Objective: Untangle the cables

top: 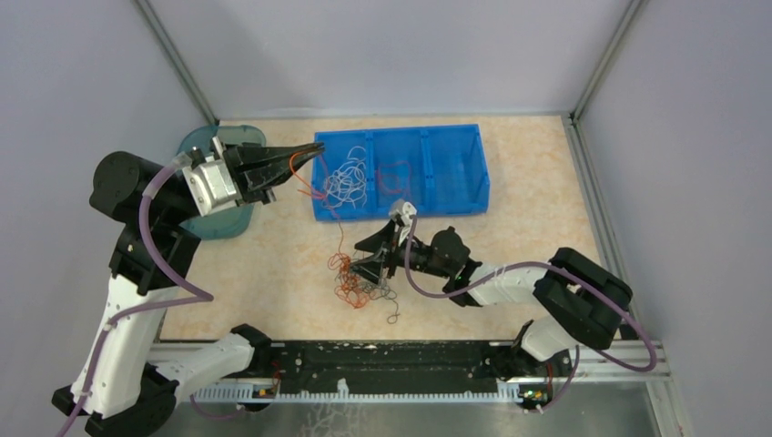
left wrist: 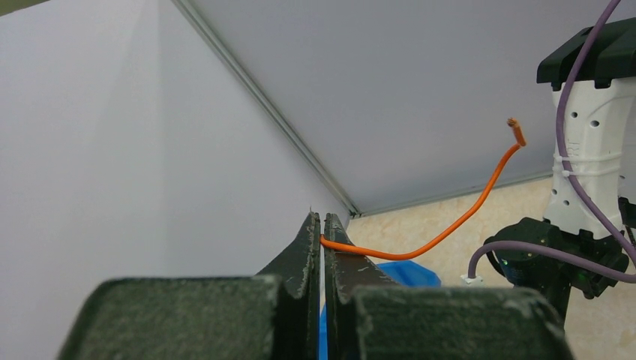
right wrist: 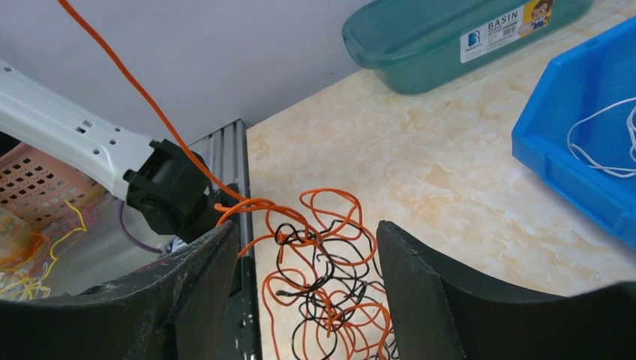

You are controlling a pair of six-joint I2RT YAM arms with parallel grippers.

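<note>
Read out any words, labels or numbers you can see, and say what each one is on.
"BASIN": on the white sticker on the side of the teal tub, in the right wrist view.
Smaller print under that word: too small to read.
Nothing else is legible in any view.

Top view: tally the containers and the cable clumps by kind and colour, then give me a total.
blue bin: 1
teal basin: 1
white cable clump, in the bin: 1
red cable clump, in the bin: 1
orange-and-black cable tangle: 1
Total: 5
</note>
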